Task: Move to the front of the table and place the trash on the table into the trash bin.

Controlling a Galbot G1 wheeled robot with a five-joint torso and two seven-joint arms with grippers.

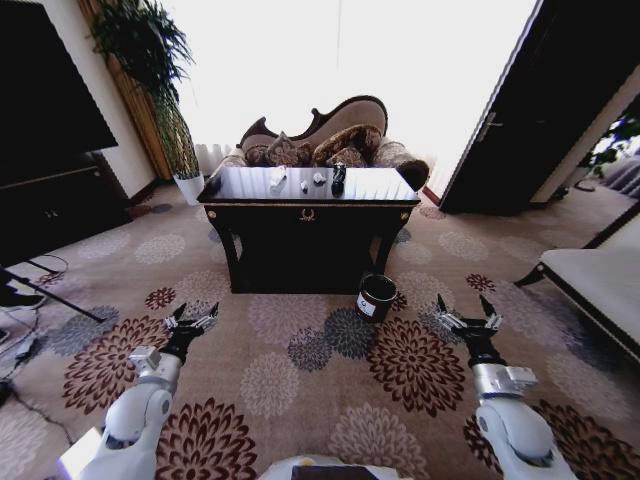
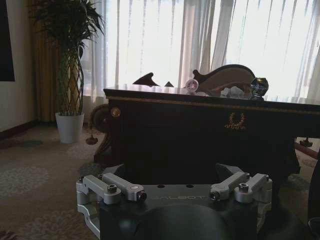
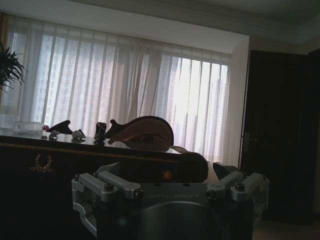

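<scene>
The dark glossy counter [image 1: 307, 212] is seen ahead across the patterned carpet [image 1: 300, 355], with a sofa [image 1: 330, 135] behind it. On its top, the trash is spread: a clear bottle [image 1: 278, 179], small white paper balls [image 1: 318, 178] and a black shiny lump [image 1: 338, 178]. The trash bin [image 1: 376, 297] is placed on the carpet just beside the counter's front right leg. The left gripper [image 1: 189, 323] and right gripper [image 1: 468, 320] are held at about the height of the counter's top, well apart from the counter, each with jaws released and empty. A potted plant [image 1: 160, 90] is set left of the counter.
</scene>
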